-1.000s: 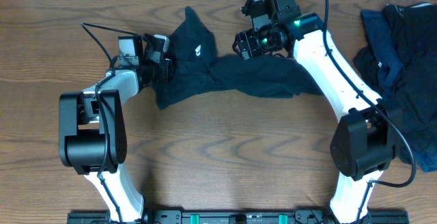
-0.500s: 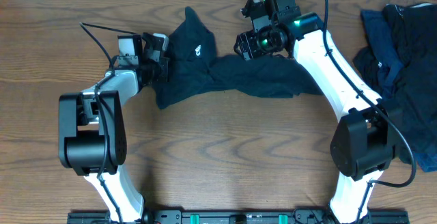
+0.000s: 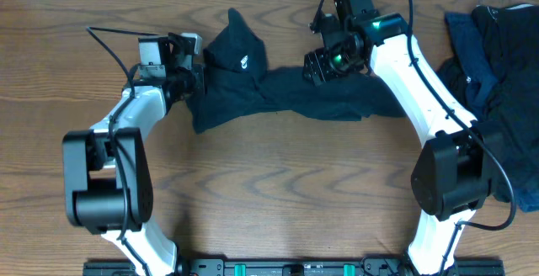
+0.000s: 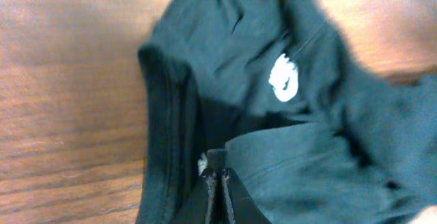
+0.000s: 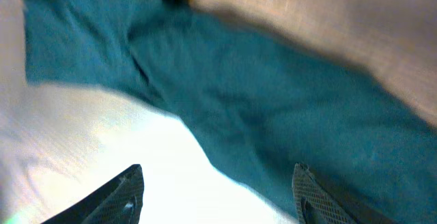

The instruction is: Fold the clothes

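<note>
A near-black T-shirt with a small white logo lies crumpled across the far middle of the table. My left gripper is at the shirt's left edge. In the left wrist view its jaws are closed together on a fold of the T-shirt, just below the logo. My right gripper hovers over the shirt's upper right part. In the right wrist view its fingers stand wide apart and empty above the fabric, which is blurred.
A heap of dark navy and black clothes lies at the table's right edge. The wooden table runs toward me between the two arm bases. The far table edge is just behind the shirt.
My right gripper has moved to the right and slightly down over the shirt. My left gripper has risen a little at the shirt's left edge.
</note>
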You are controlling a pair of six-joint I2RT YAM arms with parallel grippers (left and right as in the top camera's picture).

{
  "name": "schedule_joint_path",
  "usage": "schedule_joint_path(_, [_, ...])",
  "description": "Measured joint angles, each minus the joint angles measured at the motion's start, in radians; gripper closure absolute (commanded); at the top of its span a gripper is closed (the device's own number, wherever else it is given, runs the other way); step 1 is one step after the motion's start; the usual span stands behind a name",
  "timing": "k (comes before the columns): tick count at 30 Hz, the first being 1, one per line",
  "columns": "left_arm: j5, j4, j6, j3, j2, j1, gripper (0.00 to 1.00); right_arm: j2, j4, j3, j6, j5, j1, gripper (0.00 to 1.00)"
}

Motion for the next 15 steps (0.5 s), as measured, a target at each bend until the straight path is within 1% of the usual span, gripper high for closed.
schedule_joint_path(5, [0.029, 0.013, -0.023, 0.000, -0.178, 0.000, 0.94, 0.000, -0.118, 0.000, -0.022, 0.004, -0.031, 0.32])
schedule_joint_path(7, [0.039, 0.017, -0.025, 0.000, -0.272, 0.000, 0.94, 0.000, -0.164, 0.000, -0.051, 0.009, -0.045, 0.36])
schedule_joint_path(10, [0.044, 0.019, -0.028, 0.000, -0.359, 0.000, 0.94, 0.000, -0.225, 0.000, -0.103, 0.013, -0.056, 0.46])
schedule_joint_path(13, [0.047, 0.021, -0.032, 0.000, -0.390, 0.000, 0.94, 0.000, -0.288, 0.000, -0.155, 0.014, -0.056, 0.59])
schedule_joint_path(14, [0.047, 0.021, -0.032, 0.000, -0.391, 0.000, 0.94, 0.000, -0.307, 0.000, -0.161, 0.014, -0.056, 0.61])
schedule_joint_path(15, [0.047, 0.017, -0.032, 0.000, -0.388, 0.000, 0.94, 0.000, -0.322, -0.001, -0.161, 0.014, -0.056, 0.61])
